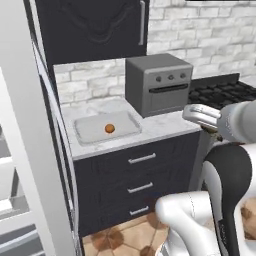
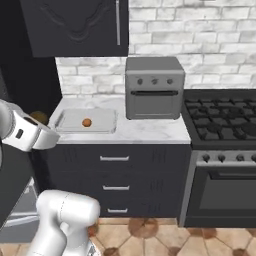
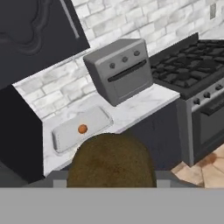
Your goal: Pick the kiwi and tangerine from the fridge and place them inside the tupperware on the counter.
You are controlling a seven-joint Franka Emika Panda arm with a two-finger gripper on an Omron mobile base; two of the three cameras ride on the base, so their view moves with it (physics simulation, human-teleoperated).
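The kiwi, a brown fuzzy ball, sits large at the bottom of the hand view with my gripper shut on it. From the right base view the kiwi peeks out beside my hand, left of the counter. The tangerine lies inside the light grey tupperware on the marble counter. The fridge stands at the far left, white, with pale shelves low down.
A grey toaster oven stands on the counter right of the tupperware. A black stove is further right. Dark drawers run under the counter and a dark cabinet hangs above.
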